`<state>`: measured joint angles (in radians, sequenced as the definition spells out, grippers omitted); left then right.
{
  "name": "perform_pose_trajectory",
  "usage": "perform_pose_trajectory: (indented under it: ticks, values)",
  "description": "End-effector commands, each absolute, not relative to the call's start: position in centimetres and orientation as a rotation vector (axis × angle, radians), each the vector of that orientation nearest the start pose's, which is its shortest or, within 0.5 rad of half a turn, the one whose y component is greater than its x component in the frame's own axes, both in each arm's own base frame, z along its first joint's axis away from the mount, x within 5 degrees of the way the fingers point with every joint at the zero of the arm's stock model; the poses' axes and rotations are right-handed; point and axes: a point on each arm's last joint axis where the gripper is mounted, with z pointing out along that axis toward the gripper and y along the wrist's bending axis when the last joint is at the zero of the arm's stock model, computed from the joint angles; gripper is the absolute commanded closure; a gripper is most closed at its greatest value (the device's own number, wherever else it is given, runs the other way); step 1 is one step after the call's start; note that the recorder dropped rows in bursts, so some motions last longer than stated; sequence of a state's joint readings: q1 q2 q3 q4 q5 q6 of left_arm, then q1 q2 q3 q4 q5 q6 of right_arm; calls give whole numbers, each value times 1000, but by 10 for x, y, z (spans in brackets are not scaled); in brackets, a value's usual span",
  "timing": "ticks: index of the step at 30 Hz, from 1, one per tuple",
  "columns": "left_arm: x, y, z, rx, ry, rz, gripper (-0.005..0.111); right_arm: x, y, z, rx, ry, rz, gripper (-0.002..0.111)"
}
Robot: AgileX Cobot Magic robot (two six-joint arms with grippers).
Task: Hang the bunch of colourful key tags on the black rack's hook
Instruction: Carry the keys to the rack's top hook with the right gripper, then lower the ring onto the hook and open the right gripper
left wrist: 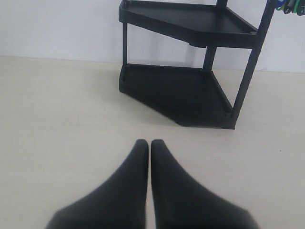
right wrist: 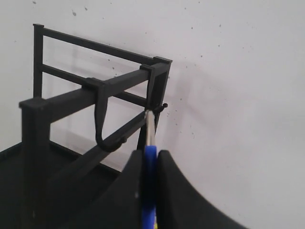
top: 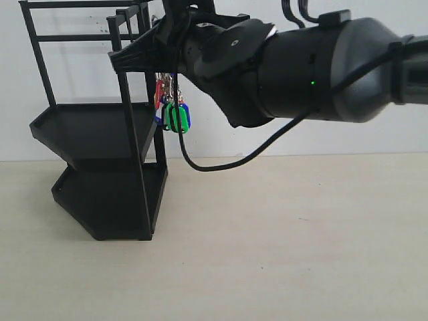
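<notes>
One step short of hung

My right fingers (right wrist: 176, 191) are clamped on the blue loop (right wrist: 150, 164) of the colourful plastic key tag bunch (top: 175, 114), which dangles beside the top corner post of the tall black metal two-tier rack (top: 87, 127), clear of the counter (top: 281, 241). Its metal ring (right wrist: 149, 126) rises toward that corner. The small curved black hook (right wrist: 101, 121) hangs from the rack's top bar near the ring and looks bare. I judge this the hanging step: next the ring must pass over the hook's open tip, settle, then I let go. My left fingers (left wrist: 124, 191) are pressed together, empty, held well above the counter.
</notes>
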<state>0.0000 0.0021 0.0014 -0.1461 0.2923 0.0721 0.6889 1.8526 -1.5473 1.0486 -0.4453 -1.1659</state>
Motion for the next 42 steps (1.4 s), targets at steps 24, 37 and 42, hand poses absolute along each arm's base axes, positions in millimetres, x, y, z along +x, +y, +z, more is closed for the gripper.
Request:
perform_pose_trajectory:
  ticks: [24, 37, 42]
  values:
    - [55, -4, 188, -24, 1766, -79, 102, 377, 271, 351, -366, 1511, 177, 108]
    - [55, -4, 188, -24, 1766, -79, 102, 376, 273, 350, -391, 1524, 197, 108]
    - [55, -4, 188, -24, 1766, -79, 102, 376, 272, 350, -385, 1518, 189, 94]
